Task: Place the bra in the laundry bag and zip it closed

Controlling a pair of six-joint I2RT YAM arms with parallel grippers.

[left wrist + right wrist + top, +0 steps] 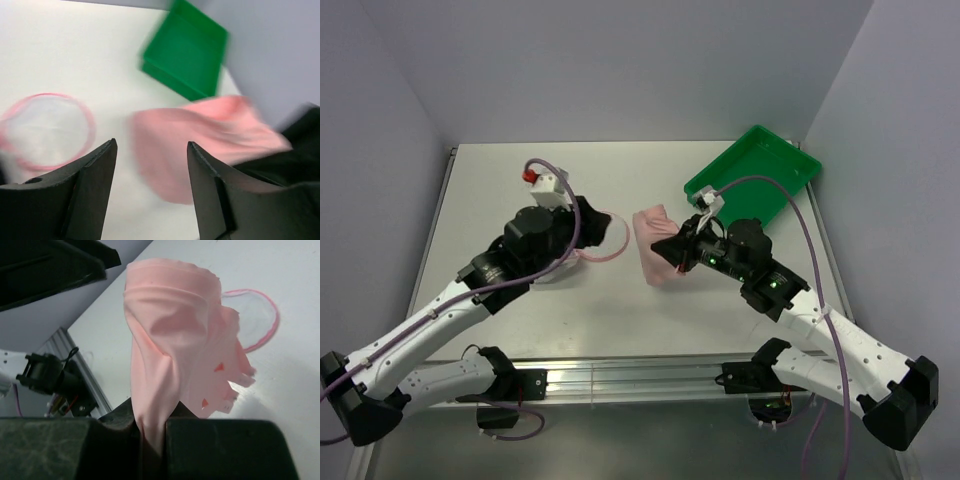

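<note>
My left hand hovers with fingers spread, holding nothing, above the laundry bag. The bag lies flat on the counter, left of the middle, and I cannot tell how far its pink zip rim gapes. Just beside it, near the counter's middle, the pink bra hangs bunched from my right hand, whose fingers are pressed together on a fold. The green tray sits at the far right corner. I judge this the carry-over step. Next, my left should pinch the rim and lift the mouth while my right feeds the bra in.
</note>
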